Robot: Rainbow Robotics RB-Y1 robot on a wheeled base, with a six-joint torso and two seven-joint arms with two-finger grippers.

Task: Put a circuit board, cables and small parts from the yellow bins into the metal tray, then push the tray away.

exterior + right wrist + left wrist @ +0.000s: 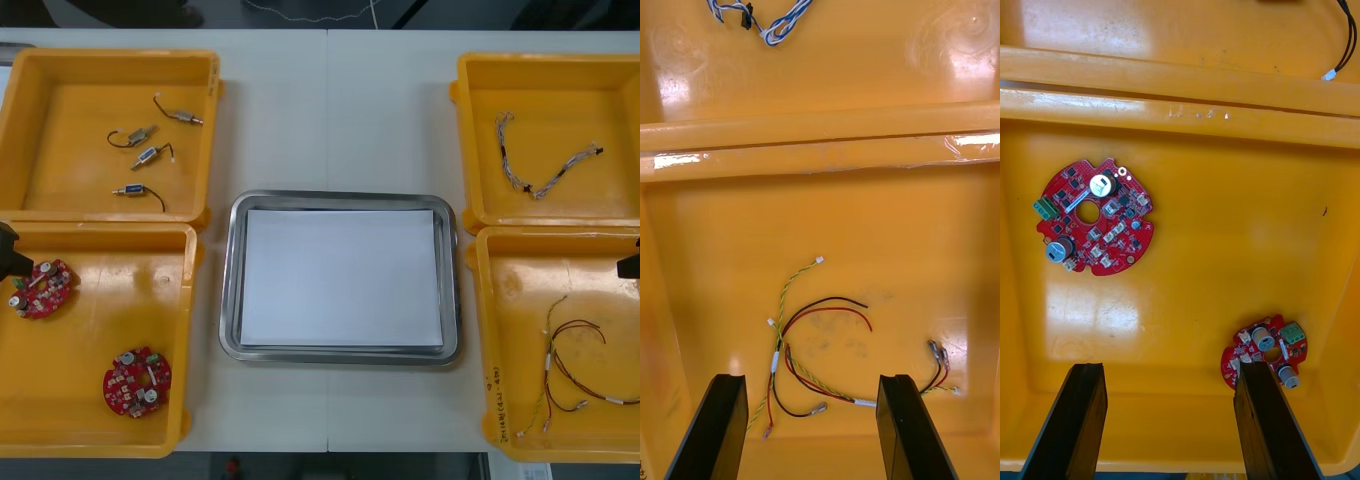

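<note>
Both hover open: left hand (1169, 375) over circuit boards (1094, 217), right hand (809, 379) over cables (776, 360). Tangled cables could snag when lifted.

Bright light throws white glare on the yellow bins (970, 139) (shadows faint).

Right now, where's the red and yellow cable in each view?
Front: red and yellow cable in the near right bin.
Right wrist: in that bin, just past the open right gripper.
Left wrist: faces circuit boards in the near left bin.
Shared: blue and white cable beyond the bin wall.
</note>
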